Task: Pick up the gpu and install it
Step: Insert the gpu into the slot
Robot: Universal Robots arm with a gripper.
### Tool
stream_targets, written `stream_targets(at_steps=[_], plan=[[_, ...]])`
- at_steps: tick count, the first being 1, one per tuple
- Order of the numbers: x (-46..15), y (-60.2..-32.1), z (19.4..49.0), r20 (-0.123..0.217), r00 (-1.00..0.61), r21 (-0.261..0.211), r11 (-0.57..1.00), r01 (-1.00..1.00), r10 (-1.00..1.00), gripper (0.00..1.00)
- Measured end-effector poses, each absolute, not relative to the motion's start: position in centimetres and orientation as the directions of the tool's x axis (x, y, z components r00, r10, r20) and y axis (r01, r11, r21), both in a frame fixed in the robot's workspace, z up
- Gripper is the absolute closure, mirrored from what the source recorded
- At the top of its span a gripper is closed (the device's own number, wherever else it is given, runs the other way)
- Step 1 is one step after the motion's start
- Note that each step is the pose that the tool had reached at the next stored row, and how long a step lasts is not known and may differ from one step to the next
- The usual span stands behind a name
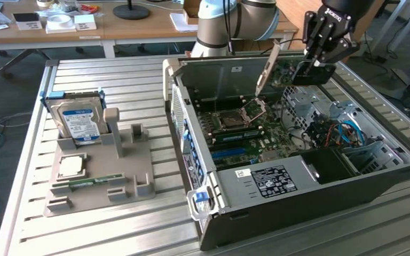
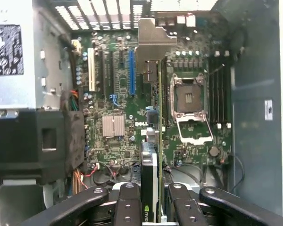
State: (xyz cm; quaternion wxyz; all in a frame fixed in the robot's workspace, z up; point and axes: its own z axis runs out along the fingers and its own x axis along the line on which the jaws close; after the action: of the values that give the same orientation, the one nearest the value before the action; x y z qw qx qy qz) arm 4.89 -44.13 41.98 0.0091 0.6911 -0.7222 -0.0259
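Jaws clamped on the gpu, one each side of the card, so the pick-up part is done imo. Wrist cam sees it edge-on, w/ its pale bracket at the far end.

In the exterior view the gpu hangs over the open pc case, round 1 o'clock from the case's middle. It's up above the motherboard and not touching it afaict, so it's not seated yet. I'd call this the carry/line-up bit of the install.

Under the card is the board w/ a long blue slot just beside the card's line and the open cpu socket on the other side. Can't tell which slot it's actually over tbh.

What seating needs, my guess: connector edge dead parallel over the slot, bracket meeting the rear wall of the case, then a straight push w/ no twist. Cables near the drive bay look like a snag risk.

Further out, at 9 o'clock from the case, a grey parts holder sits on the slatted surface. The blue-label hard drive stands in it, well apart from all this.
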Motion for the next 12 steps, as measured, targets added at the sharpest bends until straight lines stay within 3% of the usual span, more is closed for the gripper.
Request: stream_targets(at_steps=[12], plan=[[4.88,-43.98,41.71,-0.023,0.001,0.037,-0.002,-0.999,-1.000,0.73]])
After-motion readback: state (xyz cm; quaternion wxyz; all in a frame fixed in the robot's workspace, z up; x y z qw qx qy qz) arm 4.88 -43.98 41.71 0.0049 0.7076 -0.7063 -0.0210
